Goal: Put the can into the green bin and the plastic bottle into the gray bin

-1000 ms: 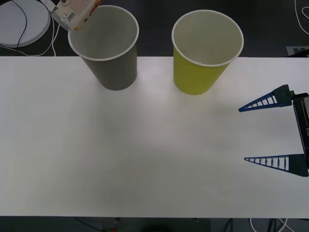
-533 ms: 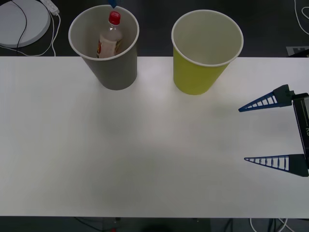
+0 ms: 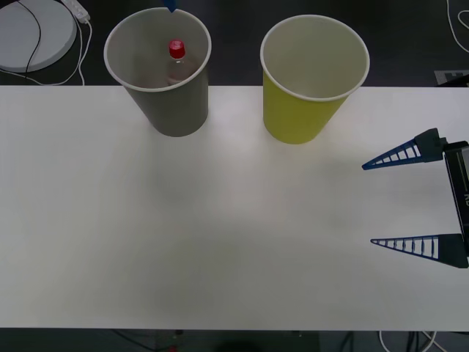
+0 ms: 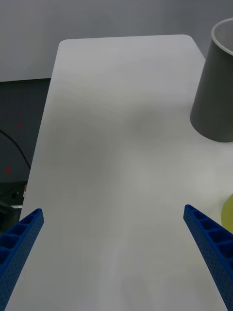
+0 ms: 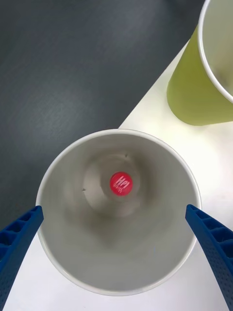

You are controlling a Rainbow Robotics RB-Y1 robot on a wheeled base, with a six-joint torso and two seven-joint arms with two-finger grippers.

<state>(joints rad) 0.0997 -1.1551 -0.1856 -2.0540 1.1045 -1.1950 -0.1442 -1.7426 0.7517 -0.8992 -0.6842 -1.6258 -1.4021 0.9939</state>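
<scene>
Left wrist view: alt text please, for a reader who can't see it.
Looking straight down into the gray bin, the plastic bottle stands inside, red cap up. The left gripper hovers above, fingers open; the green bin stands beside.

Two cups, gray bin (image 3: 157,70) and green bin (image 3: 314,77), block the table's (image 3: 220,235) far edge.

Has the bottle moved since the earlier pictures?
Yes. The bottle has dropped deeper into the gray bin; now mostly its red cap shows below the rim.
</scene>
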